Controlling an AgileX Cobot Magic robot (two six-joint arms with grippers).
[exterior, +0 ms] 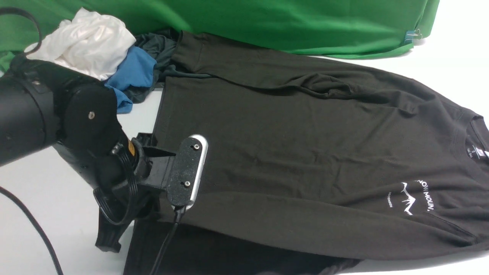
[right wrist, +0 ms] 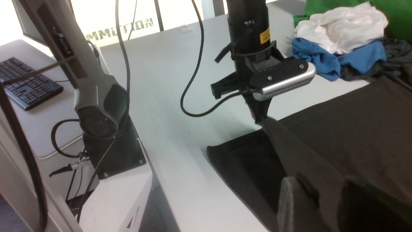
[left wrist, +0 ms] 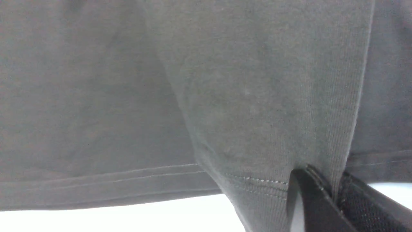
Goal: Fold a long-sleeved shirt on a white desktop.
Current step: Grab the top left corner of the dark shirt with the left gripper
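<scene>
Black fingers of the left gripper [left wrist: 335,182] fill the corner of the left wrist view, clamped on the ribbed, stitched end of a sleeve of the shirt [exterior: 290,152], with the body's hem hanging just behind. The right gripper [right wrist: 331,199] is part open and clear of the cloth, though in its view the fabric seems to run as a raised ridge from the left pinch straight into the gap between its fingers. The front view does not show it at all. The step in hand seems to be laying this near sleeve over the body. To do it well, the left pinch should travel level, high enough that the sleeve clears the chest without dragging the layer beneath. The sleeve should come down straight along the body's length, and the gripper should let go only once the cloth rests flat. Pulling the sleeve too hard would likely skew the body on the desk [exterior: 57,198]. From the left pinch at the lower left of the front view, the shirt spreads rightward and upward across the middle of the frame. Its hem sits at the left, and the collar, neck label and white logo are at the right edge. A heap of other clothes [exterior: 95,42] lies at the upper left, touching the shirt's far corner.
</scene>
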